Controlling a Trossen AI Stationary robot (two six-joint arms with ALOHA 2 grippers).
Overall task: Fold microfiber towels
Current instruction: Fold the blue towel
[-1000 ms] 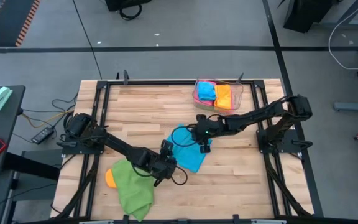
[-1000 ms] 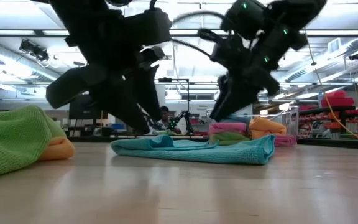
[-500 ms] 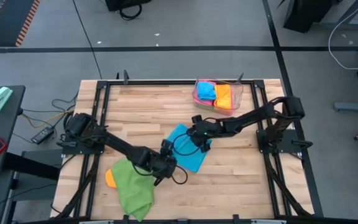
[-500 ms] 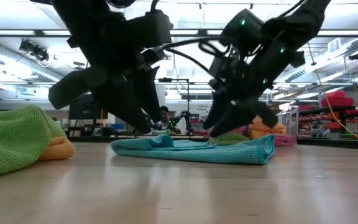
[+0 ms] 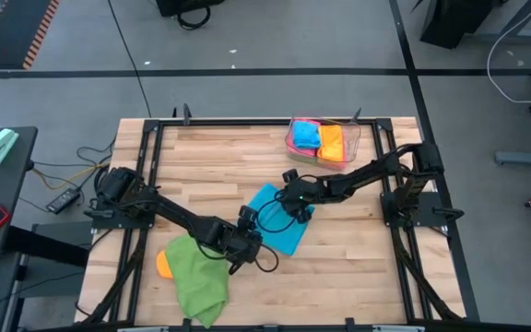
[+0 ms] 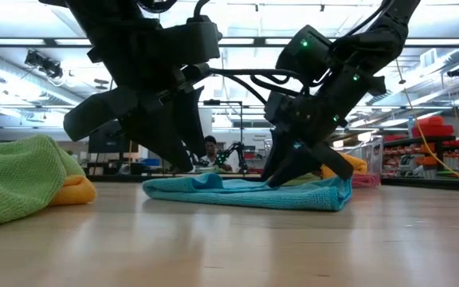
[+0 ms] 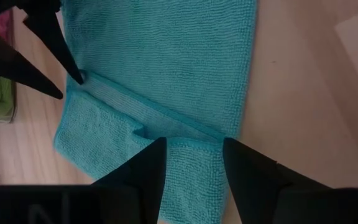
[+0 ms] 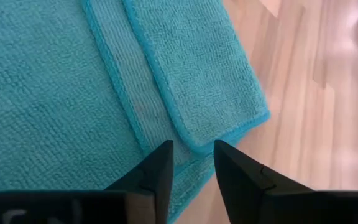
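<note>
Blue towel [image 5: 277, 221] lies mid-surface, already folded once, long axis running roughly 11 to 5 in the overhead view. Left end effector [image 5: 248, 242] sits at the towel's 8 o'clock edge, fingers [image 7: 143, 171] parted with cloth showing in the gap; can't confirm it's pinching. Right end effector [image 5: 295, 205] is down at the opposite end, about 1 o'clock, fingers [image 8: 157, 168] slightly apart over a folded-over corner hem, nothing clearly gripped. Each arm covers its own end, so the next fold likely turns on bringing one end over the other along that axis. Green towel [image 5: 197, 275] with an orange towel [image 5: 163, 264] under it wait at 7 o'clock. Folded ones sit in the tray [image 5: 350, 148] at 1 o'clock.
</note>
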